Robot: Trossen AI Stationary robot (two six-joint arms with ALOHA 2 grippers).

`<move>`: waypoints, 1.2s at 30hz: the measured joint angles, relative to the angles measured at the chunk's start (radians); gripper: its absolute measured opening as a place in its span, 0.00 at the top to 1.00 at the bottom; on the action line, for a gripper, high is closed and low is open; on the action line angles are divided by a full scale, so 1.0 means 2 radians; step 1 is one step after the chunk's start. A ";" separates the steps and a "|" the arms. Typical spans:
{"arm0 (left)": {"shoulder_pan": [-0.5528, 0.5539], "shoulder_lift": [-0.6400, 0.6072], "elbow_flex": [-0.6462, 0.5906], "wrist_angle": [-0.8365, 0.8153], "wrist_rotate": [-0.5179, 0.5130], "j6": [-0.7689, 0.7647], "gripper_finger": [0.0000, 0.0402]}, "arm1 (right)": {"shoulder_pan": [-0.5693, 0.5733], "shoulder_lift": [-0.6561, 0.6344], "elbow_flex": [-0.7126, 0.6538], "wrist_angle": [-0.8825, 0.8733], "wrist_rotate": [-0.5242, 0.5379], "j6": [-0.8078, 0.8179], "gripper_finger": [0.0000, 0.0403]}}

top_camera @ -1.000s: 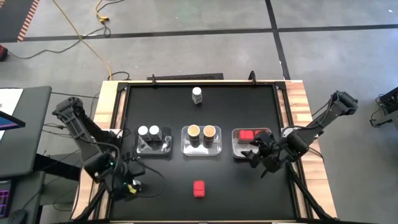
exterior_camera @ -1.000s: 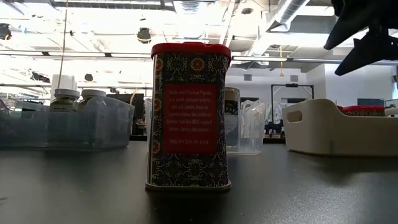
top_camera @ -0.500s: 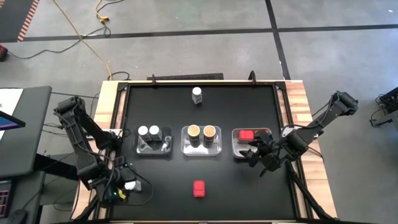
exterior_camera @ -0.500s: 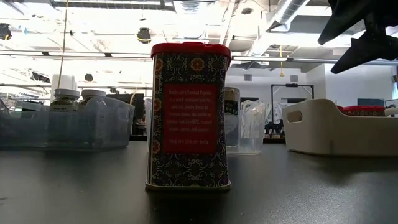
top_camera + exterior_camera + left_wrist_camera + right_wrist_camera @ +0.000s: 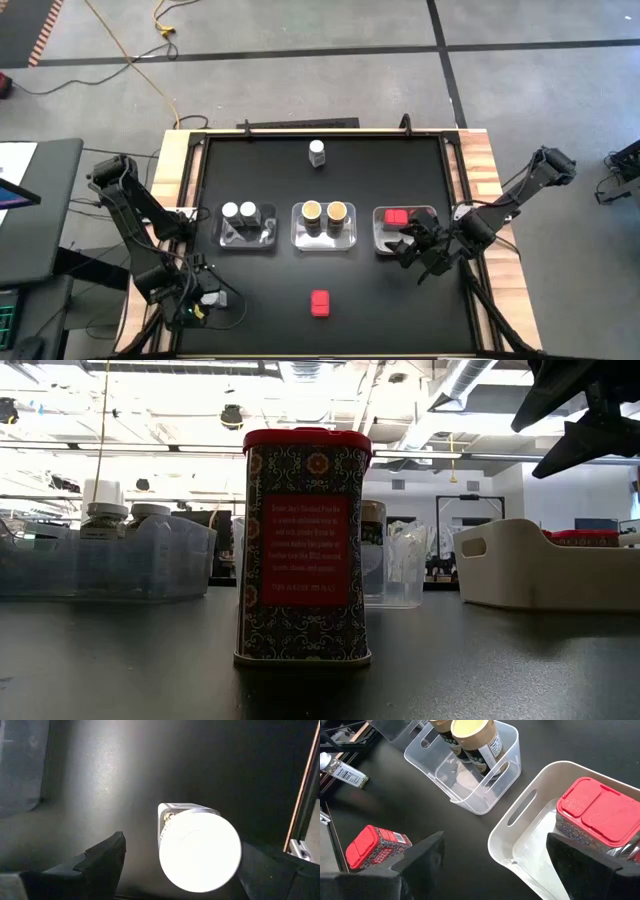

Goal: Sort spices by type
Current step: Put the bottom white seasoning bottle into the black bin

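Red-labelled packet (image 5: 305, 545) with unreadable small print, both grippers (image 5: 205, 300) (image 5: 412, 250) spread wide, empty.

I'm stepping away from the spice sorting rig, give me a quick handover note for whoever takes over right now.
Left gripper: open, at the table's near left corner, straddling a white-capped jar; grip not closed.
Right gripper: open, empty, hovering by the white tray.
Done: two white-capped jars in the left tray, two tan-topped jars in the middle tray, two red packets in the white tray.
Left: the jar at the left gripper, another white-capped jar at the far edge, and a red packet near the front.
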 joint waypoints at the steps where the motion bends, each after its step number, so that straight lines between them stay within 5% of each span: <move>1: 0.000 0.000 -0.003 0.001 0.000 0.000 0.17 | 0.000 0.000 0.000 0.000 0.000 0.000 0.08; 20: 0.007 0.000 -0.043 0.047 0.022 0.060 0.17 | 0.000 0.000 0.000 -0.002 0.000 -0.001 0.08; 28: 0.053 0.000 -0.037 0.041 0.085 0.121 0.17 | 0.000 0.000 0.000 -0.002 0.000 0.006 0.08; 36: 0.058 -0.006 -0.037 0.042 0.104 0.091 0.17 | 0.000 0.000 0.000 -0.002 0.000 0.008 0.08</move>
